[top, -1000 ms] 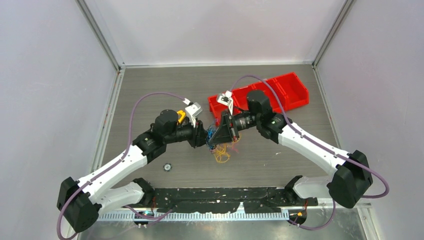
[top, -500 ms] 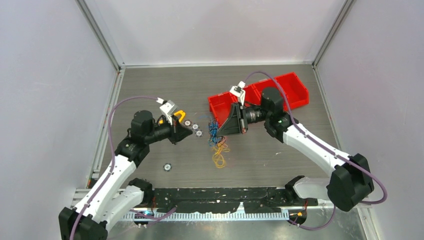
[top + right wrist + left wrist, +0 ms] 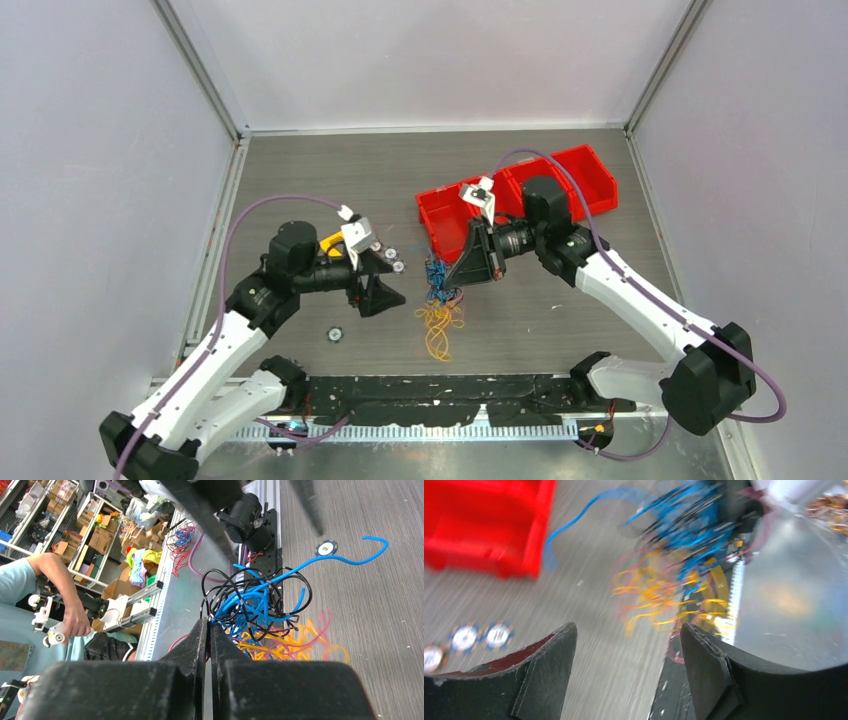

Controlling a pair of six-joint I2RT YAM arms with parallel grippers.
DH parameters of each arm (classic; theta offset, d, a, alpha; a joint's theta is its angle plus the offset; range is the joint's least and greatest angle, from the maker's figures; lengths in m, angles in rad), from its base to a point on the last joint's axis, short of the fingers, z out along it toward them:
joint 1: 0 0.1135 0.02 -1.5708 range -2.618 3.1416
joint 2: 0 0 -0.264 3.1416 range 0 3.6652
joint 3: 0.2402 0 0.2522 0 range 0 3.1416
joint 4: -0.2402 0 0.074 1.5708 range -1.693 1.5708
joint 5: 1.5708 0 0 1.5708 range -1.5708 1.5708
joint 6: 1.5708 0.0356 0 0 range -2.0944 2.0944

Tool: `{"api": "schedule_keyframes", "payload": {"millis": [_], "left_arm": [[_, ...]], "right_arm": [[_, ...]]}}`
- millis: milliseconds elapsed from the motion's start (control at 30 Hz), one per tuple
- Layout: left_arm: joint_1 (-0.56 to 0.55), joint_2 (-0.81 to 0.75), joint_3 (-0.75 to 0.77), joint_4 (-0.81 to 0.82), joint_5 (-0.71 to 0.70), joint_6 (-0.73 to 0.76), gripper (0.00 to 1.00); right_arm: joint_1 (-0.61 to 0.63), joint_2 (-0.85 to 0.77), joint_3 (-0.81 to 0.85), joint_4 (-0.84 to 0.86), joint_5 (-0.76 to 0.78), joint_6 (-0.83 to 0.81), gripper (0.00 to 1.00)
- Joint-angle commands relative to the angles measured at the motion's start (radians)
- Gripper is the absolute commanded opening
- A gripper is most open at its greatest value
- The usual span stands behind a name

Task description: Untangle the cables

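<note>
The cables (image 3: 437,305) are one tangled bunch of thin blue, black, yellow-orange and pink wires at mid table. My right gripper (image 3: 452,280) is shut on its upper blue-black part, and the yellow loops hang down above the table. In the right wrist view the closed fingertips (image 3: 207,622) pinch strands of the cables (image 3: 255,605). My left gripper (image 3: 392,295) stands open just left of the bunch, apart from it. Its wrist view shows both black fingers spread, the left gripper (image 3: 628,630) holding nothing, and the cables (image 3: 674,580) ahead, blurred.
A red bin (image 3: 560,175) with compartments lies at the back right, behind the right arm. Small round discs (image 3: 392,260) lie left of the bunch and another disc (image 3: 335,333) lies nearer the front. A black strip (image 3: 450,385) edges the table's front.
The left gripper pulled away to the left, then opened and came back down-right toward the bunch. The right gripper stayed shut on the bunch and shifted slightly right.
</note>
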Motion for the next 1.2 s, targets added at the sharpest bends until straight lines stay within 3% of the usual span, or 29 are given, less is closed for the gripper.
{"api": "schedule_keyframes", "payload": {"millis": [0, 233, 267, 333, 400, 433, 700, 867, 933, 1000, 1033, 1100, 1167], "left_arm": [[-0.159, 0.036, 0.116, 0.137, 0.020, -0.053, 0.78], [-0.264, 0.199, 0.186, 0.187, 0.066, 0.012, 0.84], [-0.276, 0.210, 0.189, 0.170, 0.092, 0.039, 0.80], [-0.285, 0.228, 0.204, 0.105, 0.153, 0.109, 0.50], [-0.281, 0.219, 0.211, 0.014, 0.172, 0.150, 0.05], [-0.271, 0.203, 0.206, -0.026, 0.175, 0.169, 0.00], [0.050, 0.011, 0.070, -0.149, 0.206, 0.152, 0.00], [0.121, 0.021, 0.051, -0.167, 0.233, 0.088, 0.00], [0.118, 0.021, 0.032, -0.064, 0.260, -0.056, 0.00], [0.104, 0.025, 0.008, 0.082, 0.262, -0.198, 0.00], [0.097, 0.031, 0.003, 0.135, 0.257, -0.252, 0.00], [0.081, 0.053, 0.001, 0.211, 0.252, -0.345, 0.00], [0.058, 0.076, 0.000, 0.267, 0.238, -0.409, 0.00]], "right_arm": [[0.044, 0.025, 0.084, -0.062, -0.004, -0.108, 0.06], [0.147, 0.067, 0.199, -0.328, 0.012, -0.363, 0.06], [0.151, 0.072, 0.218, -0.367, 0.011, -0.389, 0.05], [0.151, 0.075, 0.233, -0.390, 0.012, -0.396, 0.06], [0.130, 0.070, 0.242, -0.423, 0.016, -0.438, 0.05], [0.105, 0.068, 0.247, -0.445, 0.019, -0.455, 0.05], [-0.125, 0.079, 0.329, -0.972, 0.093, -0.905, 0.05], [-0.232, 0.069, 0.341, -1.008, 0.146, -0.942, 0.06], [-0.233, 0.047, 0.314, -0.914, 0.179, -0.860, 0.07], [-0.217, 0.010, 0.250, -0.736, 0.224, -0.705, 0.39], [-0.207, -0.022, 0.198, -0.610, 0.242, -0.607, 0.71], [-0.148, -0.063, 0.136, -0.450, 0.313, -0.486, 0.99], [-0.071, -0.055, 0.120, -0.355, 0.351, -0.401, 0.96]]}}
